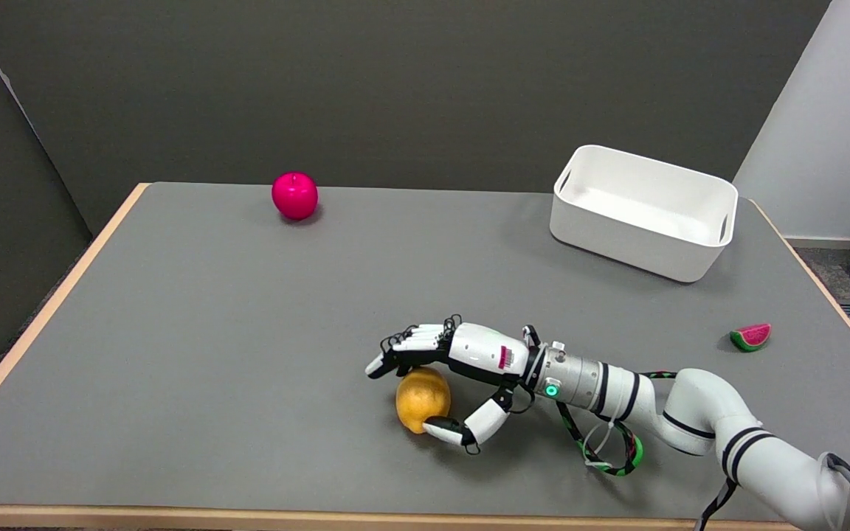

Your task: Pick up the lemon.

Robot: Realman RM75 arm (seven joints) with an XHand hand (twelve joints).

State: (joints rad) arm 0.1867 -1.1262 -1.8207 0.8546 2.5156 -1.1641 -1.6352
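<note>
On the grey desk (248,332), near the front edge and a bit right of the middle, lies the lemon (420,397). It is yellow-orange and sits right on the desk top. The right hand (462,369) is down over it. The arm comes in from the lower right corner, white with black rings, and a green light glows on the wrist. A green and black cable (602,450) loops under the wrist.

The fingers (406,346) stretch out to the left across the top and far side of the lemon, and they seem to touch its top. The thumb (462,428) is bent around the near side, with its black tip against the bottom of the lemon. So the fingers wrap the lemon from two sides, but I cannot tell if they squeeze it tight or just rest on it. The lemon looks like it sits on the desk, not up in the air.

Far back on the left side of the desk is a pink apple (294,195), well apart from the hand. Far back on the right is a white box (643,210) with low walls and a handle hole at each end. Near the right edge of the desk lies a little watermelon slice (751,337), red with a green rind. A dark wall stands behind the desk.
</note>
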